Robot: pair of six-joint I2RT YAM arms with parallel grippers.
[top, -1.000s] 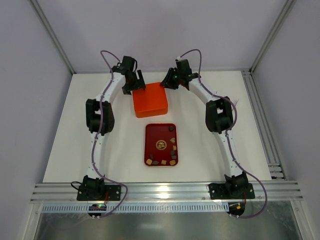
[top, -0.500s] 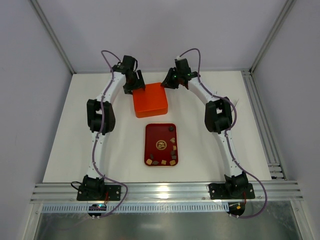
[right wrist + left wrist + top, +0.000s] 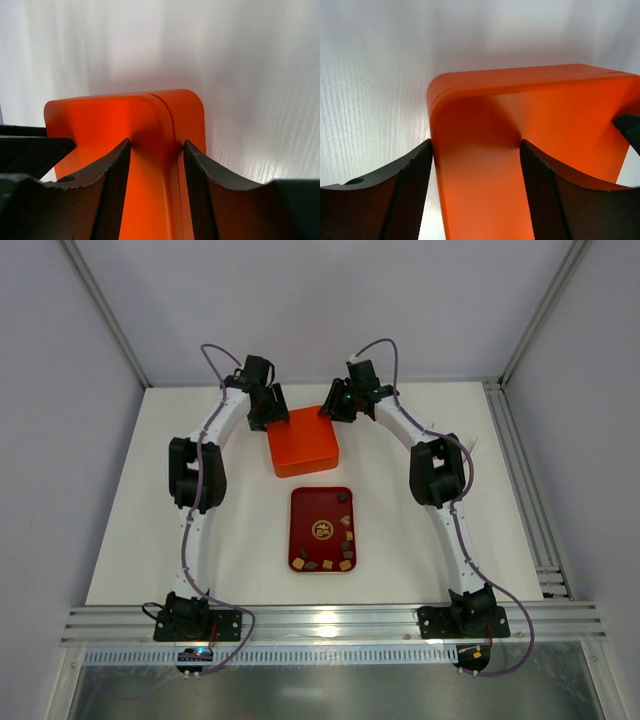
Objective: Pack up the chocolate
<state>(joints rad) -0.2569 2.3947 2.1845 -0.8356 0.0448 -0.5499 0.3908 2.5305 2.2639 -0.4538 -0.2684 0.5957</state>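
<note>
L gripper, R gripper (astride), orange box

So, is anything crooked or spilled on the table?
Nothing is spilled. The orange box sits a bit crooked: its edges are turned compared with the red tray nearer the arms' bases. The box looks closed, while the chocolates lie loose on the tray, bunched along its right and near edges.
</note>
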